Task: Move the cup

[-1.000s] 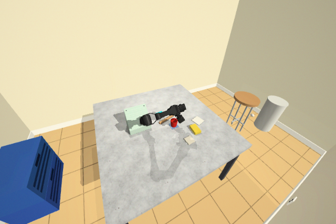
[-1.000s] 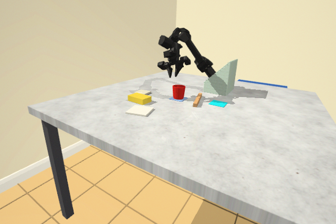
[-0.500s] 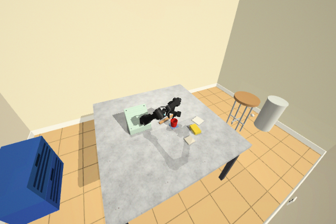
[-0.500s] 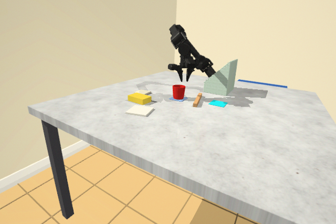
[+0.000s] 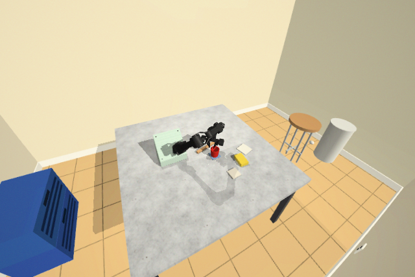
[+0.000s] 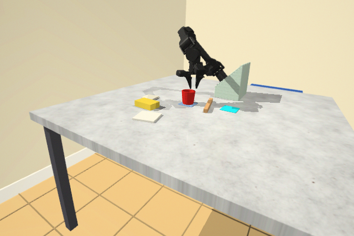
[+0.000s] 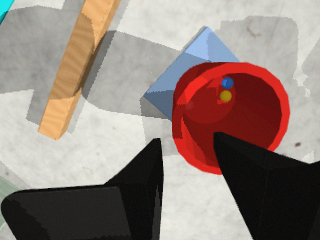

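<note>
Grey marbled surface (image 6: 199, 147) on dark legs, tiled floor below, cream walls behind.

Nearest on the surface in the exterior view: a cream flat tile (image 6: 147, 116). Behind it, a yellow block (image 6: 146, 103), with a second cream tile (image 6: 150, 96) partly hidden beyond the block.

Mid-surface: red cup (image 6: 188, 96) stands upright, long axis vertical, open mouth pointing up. It sits on a pale blue pad (image 6: 194, 104), whose corners show around its base. Wrist view looks down into the cup: two marbles lie on the bottom, one blue marble (image 7: 228, 82) and one yellow marble (image 7: 226, 96), touching or nearly so.

Right of the cup: a wooden bar (image 6: 208, 104) lying flat, then a cyan pad (image 6: 229, 109), bare, well apart from the cup.

Tool (image 6: 192, 85) hangs just above the cup's rim, fingertips pointing down. Its fingers are partly closed with a gap between them and pinch nothing. In the wrist view one finger overlaps the near rim and the other lies outside the cup; contact with the cup cannot be told.

Farther back: a pale green wedge (image 6: 233, 83), the arm's base behind it.
</note>
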You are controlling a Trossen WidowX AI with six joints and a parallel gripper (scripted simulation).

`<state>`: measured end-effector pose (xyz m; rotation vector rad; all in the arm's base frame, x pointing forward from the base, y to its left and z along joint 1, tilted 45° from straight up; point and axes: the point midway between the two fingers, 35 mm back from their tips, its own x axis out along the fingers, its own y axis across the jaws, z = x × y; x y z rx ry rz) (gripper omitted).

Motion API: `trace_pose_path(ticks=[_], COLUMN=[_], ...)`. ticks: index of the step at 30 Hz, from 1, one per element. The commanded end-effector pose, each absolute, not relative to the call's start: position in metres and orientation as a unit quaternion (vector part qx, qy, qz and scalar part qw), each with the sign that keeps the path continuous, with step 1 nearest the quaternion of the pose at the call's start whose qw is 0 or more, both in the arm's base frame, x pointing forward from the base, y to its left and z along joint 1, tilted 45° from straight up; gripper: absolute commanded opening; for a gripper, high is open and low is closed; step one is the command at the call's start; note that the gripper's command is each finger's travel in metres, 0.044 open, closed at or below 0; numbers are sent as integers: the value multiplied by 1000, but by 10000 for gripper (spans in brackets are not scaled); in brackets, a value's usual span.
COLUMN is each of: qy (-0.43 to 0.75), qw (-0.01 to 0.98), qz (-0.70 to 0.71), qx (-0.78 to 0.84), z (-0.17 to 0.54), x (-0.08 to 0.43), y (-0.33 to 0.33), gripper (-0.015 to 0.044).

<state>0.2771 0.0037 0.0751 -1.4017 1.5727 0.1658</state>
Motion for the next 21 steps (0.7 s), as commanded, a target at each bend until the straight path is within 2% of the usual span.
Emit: trace_pose_path(ticks=[1, 21], qy=[649, 649], qw=[487, 486], qz=[69, 68], qx=[-580, -581], z=[70, 47], x=[277, 281], y=[-1, -24], gripper=[148, 148])
